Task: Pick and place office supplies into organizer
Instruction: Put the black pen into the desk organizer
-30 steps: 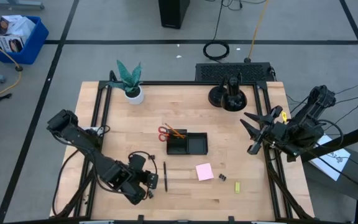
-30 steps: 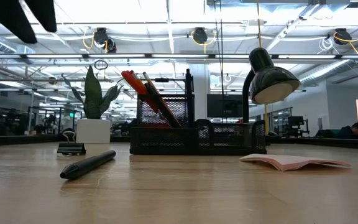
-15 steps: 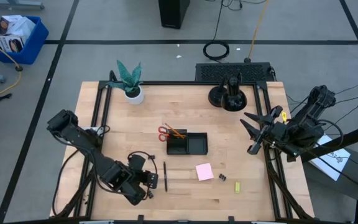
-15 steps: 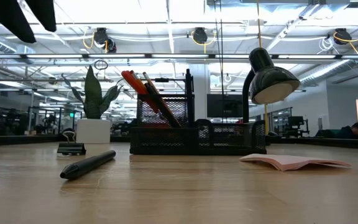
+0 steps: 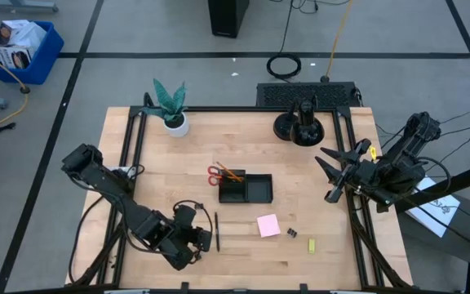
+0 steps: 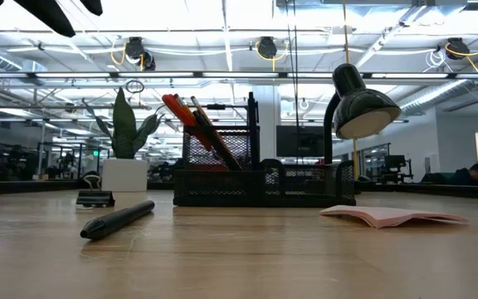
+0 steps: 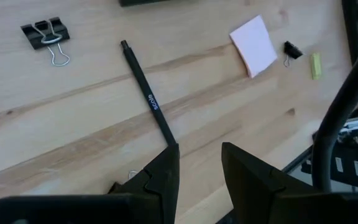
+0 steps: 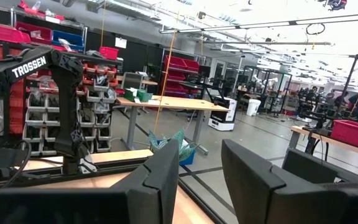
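A black pen (image 5: pixel 217 231) lies on the table near its front edge, also seen in the left wrist view (image 7: pixel 146 93) and the low view (image 6: pixel 119 220). My left gripper (image 5: pixel 201 238) hovers open just left of it; in the left wrist view the gripper (image 7: pixel 199 158) has the pen's near end beside one fingertip. The black organizer (image 5: pixel 246 189) stands mid-table, with red-handled scissors (image 5: pixel 215 173) and orange pencils (image 5: pixel 232 174) leaning out of its left compartment. A pink sticky-note pad (image 5: pixel 268 225), a tiny binder clip (image 5: pixel 290 233) and a yellow-green piece (image 5: pixel 312 245) lie to the right. My right gripper (image 5: pixel 326 174) waits open, raised at the right edge.
A potted plant (image 5: pixel 170 108) stands at the far left and a black desk lamp (image 5: pixel 303 124) at the far right. A larger binder clip (image 7: pixel 42 34) lies on the table left of the pen. Black frame rails run along the table's sides.
My left gripper has tipped up a little, so its fingertips stand higher in the low view; the hand itself has also moved a little. The pen and the other things have not moved.
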Tool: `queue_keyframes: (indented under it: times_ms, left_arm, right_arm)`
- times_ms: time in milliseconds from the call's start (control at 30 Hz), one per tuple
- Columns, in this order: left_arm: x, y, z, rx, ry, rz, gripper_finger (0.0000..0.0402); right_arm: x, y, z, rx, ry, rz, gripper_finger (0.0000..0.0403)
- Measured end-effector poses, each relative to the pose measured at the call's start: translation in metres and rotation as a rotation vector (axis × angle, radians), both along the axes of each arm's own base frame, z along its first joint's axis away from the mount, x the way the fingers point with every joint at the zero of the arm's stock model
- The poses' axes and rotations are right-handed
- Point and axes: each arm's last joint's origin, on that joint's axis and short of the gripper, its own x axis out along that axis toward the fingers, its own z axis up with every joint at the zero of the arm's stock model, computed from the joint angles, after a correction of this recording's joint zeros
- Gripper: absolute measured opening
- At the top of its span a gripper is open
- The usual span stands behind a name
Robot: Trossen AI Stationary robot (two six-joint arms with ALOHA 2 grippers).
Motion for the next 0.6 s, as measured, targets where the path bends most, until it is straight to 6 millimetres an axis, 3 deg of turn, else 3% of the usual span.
queue_keyframes:
  times_ms: [333,600]
  left_arm:
    - [0.005,0.0,-0.001,-0.02,-0.021,0.028,0.0124]
    - [0.026,-0.003,-0.026,-0.017,-0.016,0.053,0.0124]
  right_arm:
    - [0.0,0.0,0.0,0.0,0.0,0.0,0.0116]
    - [0.0,0.0,0.0,0.0,0.0,0.0,0.0116]
